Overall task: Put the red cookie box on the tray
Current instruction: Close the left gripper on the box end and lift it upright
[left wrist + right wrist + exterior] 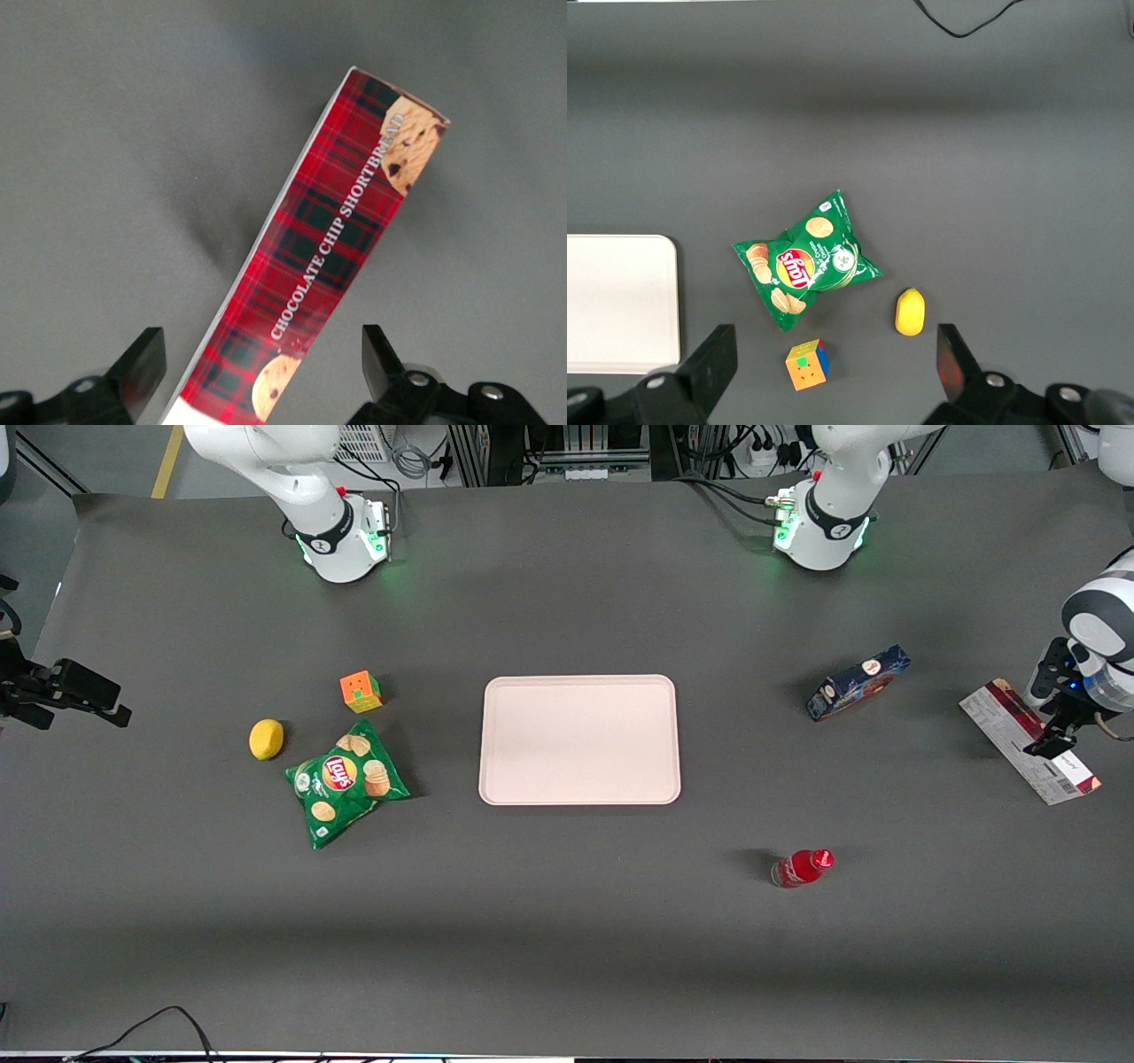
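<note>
One red cookie box, one tray — gripper spread astride the box.

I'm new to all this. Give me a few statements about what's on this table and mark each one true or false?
1. The tray has nothing on it. True.
2. The gripper is open, one of its fingers on each side of the red cookie box. True.
3. The red cookie box lies on the tray. False: it is toward the working arm's end of the table.
4. The red bottle is nearer the front camera than the blue cookie box. True.
5. The lemon sits on the chips bag. False: it lies beside it.
</note>
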Tool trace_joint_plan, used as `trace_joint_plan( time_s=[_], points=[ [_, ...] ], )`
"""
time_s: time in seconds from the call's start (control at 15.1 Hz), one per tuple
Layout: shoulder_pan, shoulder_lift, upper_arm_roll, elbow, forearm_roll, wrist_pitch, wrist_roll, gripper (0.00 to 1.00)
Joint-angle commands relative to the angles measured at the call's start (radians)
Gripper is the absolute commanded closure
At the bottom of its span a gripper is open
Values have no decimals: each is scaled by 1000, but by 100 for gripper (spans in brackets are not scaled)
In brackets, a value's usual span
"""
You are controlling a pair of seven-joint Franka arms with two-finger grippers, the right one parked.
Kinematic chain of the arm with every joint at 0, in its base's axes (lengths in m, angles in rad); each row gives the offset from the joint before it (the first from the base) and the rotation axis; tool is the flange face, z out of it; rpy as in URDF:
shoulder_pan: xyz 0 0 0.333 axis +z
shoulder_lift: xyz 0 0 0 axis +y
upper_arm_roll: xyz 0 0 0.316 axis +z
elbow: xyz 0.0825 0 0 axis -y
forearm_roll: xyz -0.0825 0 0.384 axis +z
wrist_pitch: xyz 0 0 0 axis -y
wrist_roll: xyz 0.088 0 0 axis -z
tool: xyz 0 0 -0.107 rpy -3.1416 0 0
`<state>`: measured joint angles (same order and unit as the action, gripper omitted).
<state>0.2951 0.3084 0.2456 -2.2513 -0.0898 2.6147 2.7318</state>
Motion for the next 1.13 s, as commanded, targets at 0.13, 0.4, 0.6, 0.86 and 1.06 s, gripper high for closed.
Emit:
trace_joint_plan(
  time_s=[0.13,0.4,0.6,0.86,1.06],
  points=[
    [9,43,-3,10,-73,18,105,5],
    [4,43,-3,13,-73,16,130,28],
    [1,43,-3,21,-73,16,132,38],
    [-4,41,-6,30,-73,18,132,69],
    [-4,35,-8,36,-86,16,126,84]
  ],
)
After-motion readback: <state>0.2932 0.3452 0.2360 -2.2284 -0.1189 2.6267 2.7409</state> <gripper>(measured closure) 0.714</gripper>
